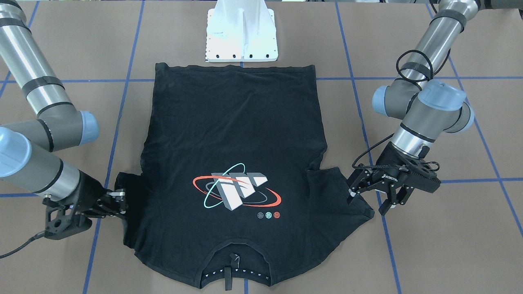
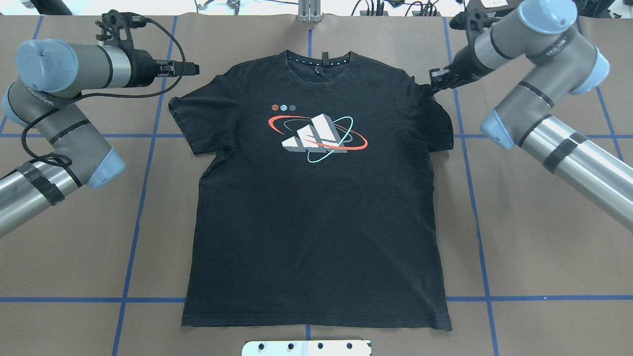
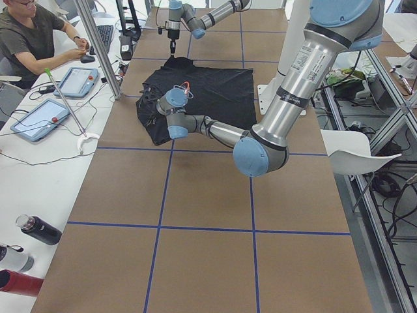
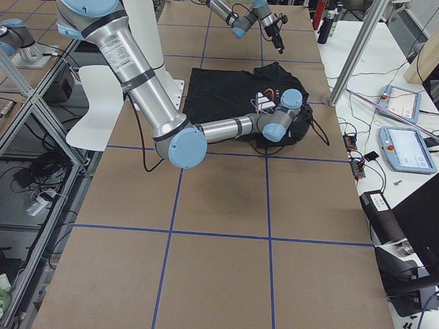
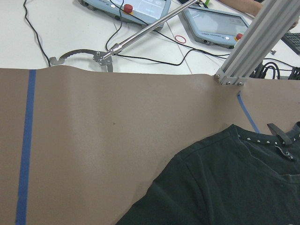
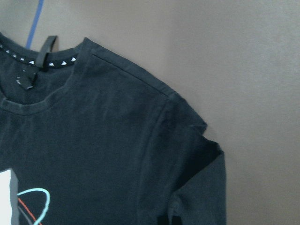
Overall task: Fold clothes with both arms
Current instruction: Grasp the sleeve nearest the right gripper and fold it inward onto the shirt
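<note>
Right, opening step of the fold: the black T-shirt [image 2: 316,222] lies flat on the bench [image 2: 544,247], logo up, collar away from the robot. The left gripper [image 1: 367,203] hangs just beside one sleeve, jaws apart; the right gripper [image 1: 119,200] sits at the other (its jaws shut on the edge). Next, probably: the right gripper folds its sleeve in over the shirt.

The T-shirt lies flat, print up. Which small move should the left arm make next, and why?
Probably bring the left gripper onto the sleeve beside it and close on its edge. Its jaws stand open and hold nothing. In the overhead view it sits just off the T-shirt, while the right gripper is at the opposite sleeve.
</note>
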You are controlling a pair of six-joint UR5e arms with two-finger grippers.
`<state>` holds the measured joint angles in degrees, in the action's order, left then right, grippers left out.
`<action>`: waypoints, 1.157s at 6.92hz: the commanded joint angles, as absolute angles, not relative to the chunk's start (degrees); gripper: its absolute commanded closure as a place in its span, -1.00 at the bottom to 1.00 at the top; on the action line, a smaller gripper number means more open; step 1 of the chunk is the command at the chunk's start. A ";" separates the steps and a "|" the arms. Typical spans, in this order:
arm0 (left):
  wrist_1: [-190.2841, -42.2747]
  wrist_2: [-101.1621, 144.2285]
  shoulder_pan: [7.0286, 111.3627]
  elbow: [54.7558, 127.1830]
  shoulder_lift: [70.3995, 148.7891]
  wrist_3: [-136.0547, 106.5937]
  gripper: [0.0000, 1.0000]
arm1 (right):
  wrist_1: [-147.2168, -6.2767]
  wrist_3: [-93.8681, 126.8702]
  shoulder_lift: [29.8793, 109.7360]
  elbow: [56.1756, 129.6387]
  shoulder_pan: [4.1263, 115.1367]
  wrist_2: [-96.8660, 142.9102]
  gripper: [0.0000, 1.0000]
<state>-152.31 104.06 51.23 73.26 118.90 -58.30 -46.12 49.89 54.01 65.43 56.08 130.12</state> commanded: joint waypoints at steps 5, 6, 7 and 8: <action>-152.49 103.97 51.24 73.13 118.83 -58.53 -0.96 | -52.56 58.18 37.88 54.49 46.76 114.27 1.00; -152.49 103.89 51.15 73.04 118.83 -58.54 -0.96 | -52.56 58.27 37.97 54.49 46.67 113.91 0.80; -152.49 103.54 50.98 72.17 118.83 -58.54 -0.96 | -52.30 58.36 38.06 54.49 46.76 113.91 -0.97; -152.49 103.10 50.89 71.38 118.92 -58.80 -0.96 | -52.29 59.14 38.06 55.10 46.84 114.25 -0.99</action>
<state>-152.49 103.53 51.01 72.21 118.84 -58.60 -52.37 58.52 38.07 54.70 46.80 114.10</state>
